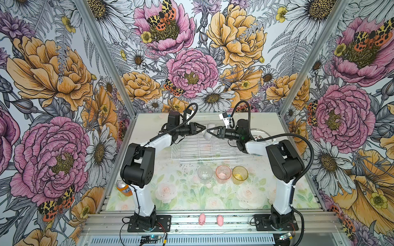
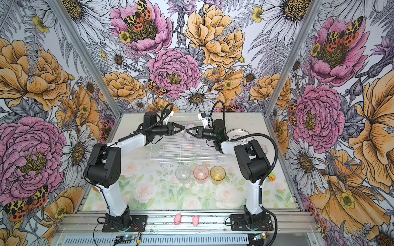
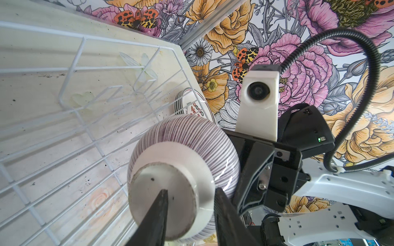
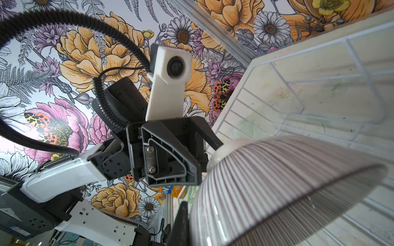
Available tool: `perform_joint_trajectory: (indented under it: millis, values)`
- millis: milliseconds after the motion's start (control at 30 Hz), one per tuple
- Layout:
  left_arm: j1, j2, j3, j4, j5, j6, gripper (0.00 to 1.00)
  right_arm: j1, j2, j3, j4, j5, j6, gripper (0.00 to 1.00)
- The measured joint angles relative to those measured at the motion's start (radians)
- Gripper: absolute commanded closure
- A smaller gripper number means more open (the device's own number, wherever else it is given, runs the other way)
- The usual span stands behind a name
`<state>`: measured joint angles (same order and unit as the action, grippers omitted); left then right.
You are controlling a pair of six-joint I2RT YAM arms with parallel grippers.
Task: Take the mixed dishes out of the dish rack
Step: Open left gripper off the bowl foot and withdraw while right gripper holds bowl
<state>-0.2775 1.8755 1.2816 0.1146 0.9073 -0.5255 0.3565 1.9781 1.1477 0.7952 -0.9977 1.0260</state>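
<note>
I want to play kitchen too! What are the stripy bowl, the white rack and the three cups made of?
The bowl looks like glazed ceramic or hard plastic: shiny, with fine ribs and a duller foot. The rack looks like thin metal wire coated white. The cups, clear, pink and amber, are see-through, so glass or clear plastic; I cannot tell which.
</note>
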Motion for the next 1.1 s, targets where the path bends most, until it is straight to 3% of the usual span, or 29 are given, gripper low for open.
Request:
perform_joint_trajectory:
  millis: [233, 500, 800, 1100]
  values:
    - [0.005, -0.021, -0.008, -0.047, -0.038, 0.024, 0.44, 0.0, 0.0, 0.0, -0.012, -0.003, -0.01, 1.0]
    - [0.02, -0.157, -0.023, -0.156, -0.155, 0.1, 0.41, 0.0, -0.003, 0.0, -0.123, -0.001, -0.083, 1.0]
    - [0.045, -0.311, -0.069, -0.264, -0.271, 0.177, 0.39, 0.019, -0.051, 0.057, -0.472, 0.04, -0.301, 1.0]
    - [0.075, -0.535, -0.116, -0.42, -0.395, 0.257, 0.38, 0.07, -0.171, 0.127, -0.835, 0.18, -0.546, 1.0]
